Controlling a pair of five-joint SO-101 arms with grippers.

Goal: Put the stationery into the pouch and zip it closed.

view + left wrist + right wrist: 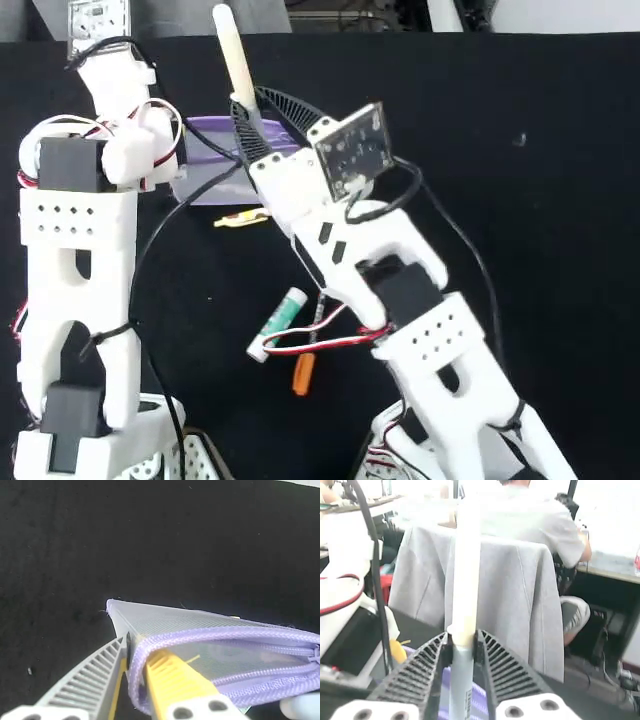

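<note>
While left pincer (138, 649) pinches pouch (210, 630) rim, right pincer (463, 641) clamps pen (465, 580) upright.

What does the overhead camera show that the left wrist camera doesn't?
Only the high view: the right gripper holding a white pen upright, plus a green-capped tube, an orange item and a yellow item lying on the table. Only the left wrist view: the left gripper clamped on the pouch at its purple zipper. Both: the pouch and the table.
</note>
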